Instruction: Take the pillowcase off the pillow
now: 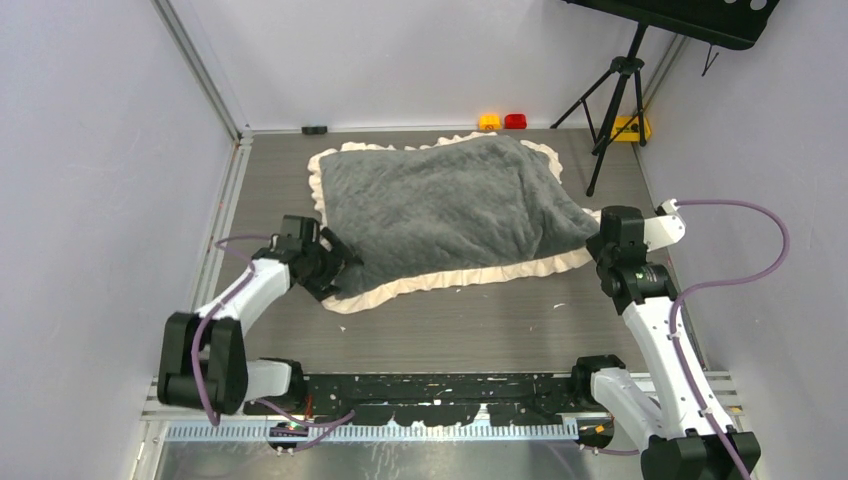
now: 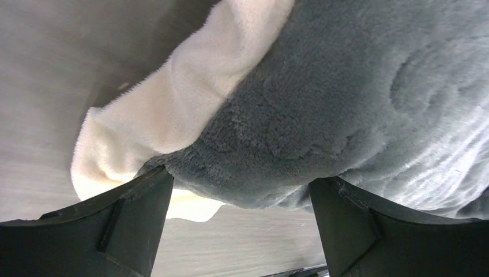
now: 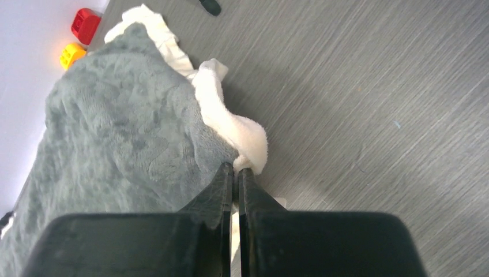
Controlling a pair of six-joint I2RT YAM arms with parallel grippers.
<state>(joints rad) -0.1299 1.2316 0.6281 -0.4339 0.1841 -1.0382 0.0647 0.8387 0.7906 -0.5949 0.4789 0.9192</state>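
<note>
Securing holds, with right gripper (image 3: 236, 168) clenched on the pillowcase (image 3: 115, 127) frill and left gripper (image 2: 241, 176) spread open around its near corner; next, probably close left and peel.

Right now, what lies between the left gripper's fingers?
Grey pillowcase fabric fills the gap inside the open left gripper; the left wrist view shows it.

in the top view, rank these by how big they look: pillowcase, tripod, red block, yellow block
1. pillowcase, by far the largest
2. tripod
3. red block and yellow block: they look about the same size, so neither ranks above the other
</note>
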